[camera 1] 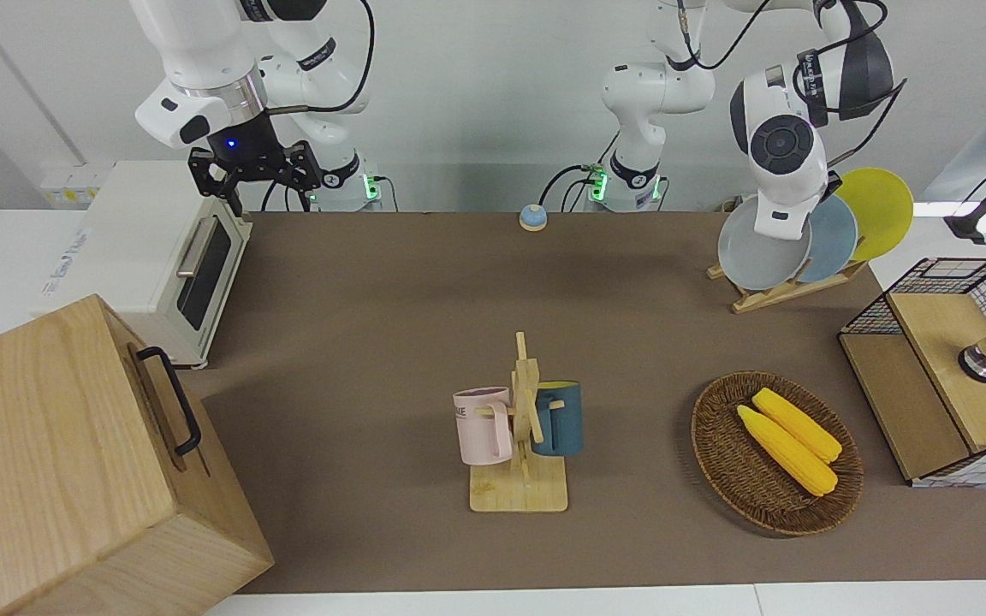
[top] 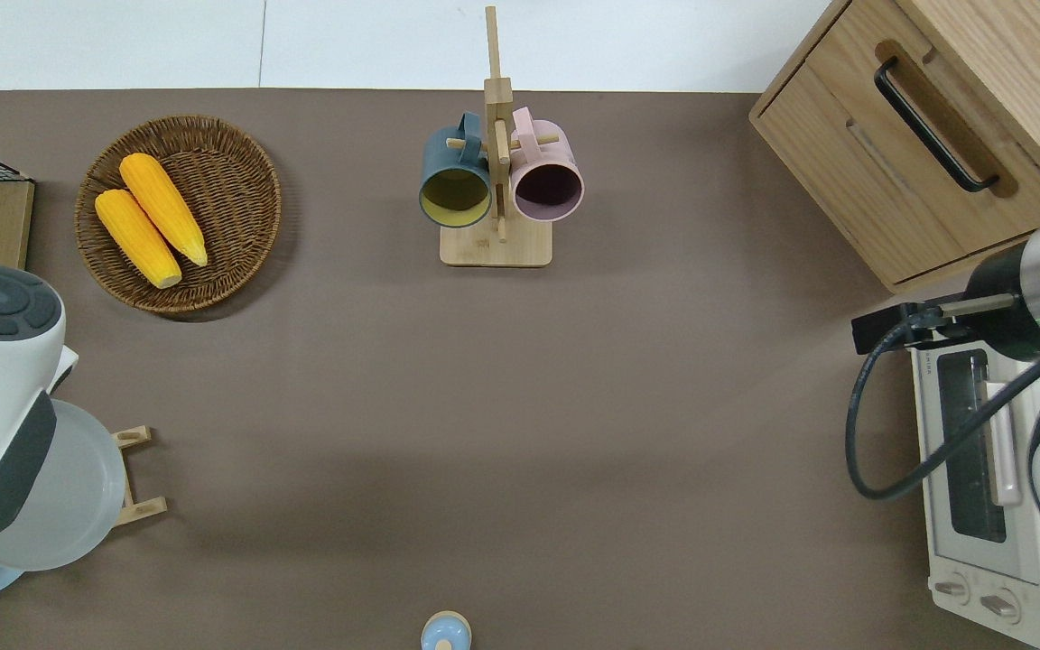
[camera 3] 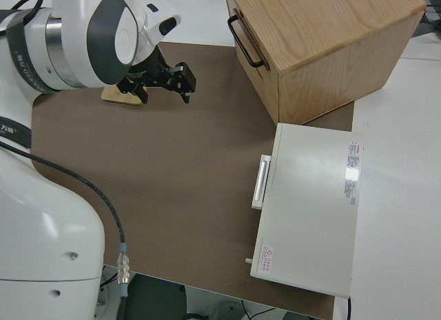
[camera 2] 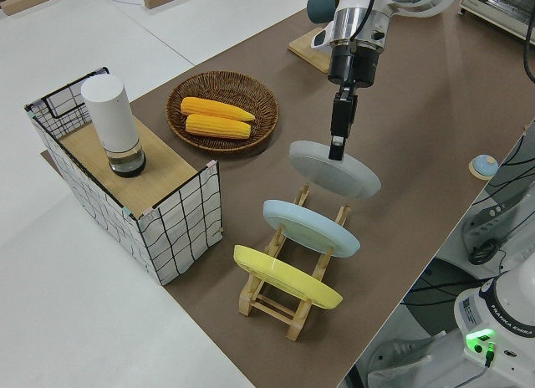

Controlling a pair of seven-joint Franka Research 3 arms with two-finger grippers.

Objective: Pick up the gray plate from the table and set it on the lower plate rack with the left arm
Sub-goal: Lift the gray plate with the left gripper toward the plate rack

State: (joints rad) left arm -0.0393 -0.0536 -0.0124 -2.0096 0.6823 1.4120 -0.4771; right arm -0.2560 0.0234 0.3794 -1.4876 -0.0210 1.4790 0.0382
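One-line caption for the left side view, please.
Left gripper sets the gray plate on the lower plate rack, beside the light blue plate.

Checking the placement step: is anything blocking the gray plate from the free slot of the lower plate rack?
Nothing visible does. The left claw holds the gray plate by its rim at the lower plate rack; the light blue plate and yellow plate fill other slots.

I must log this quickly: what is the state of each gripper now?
Left gripper: shut on the gray plate, at the lower plate rack.
Right gripper: parked, jaws open, holding nothing.
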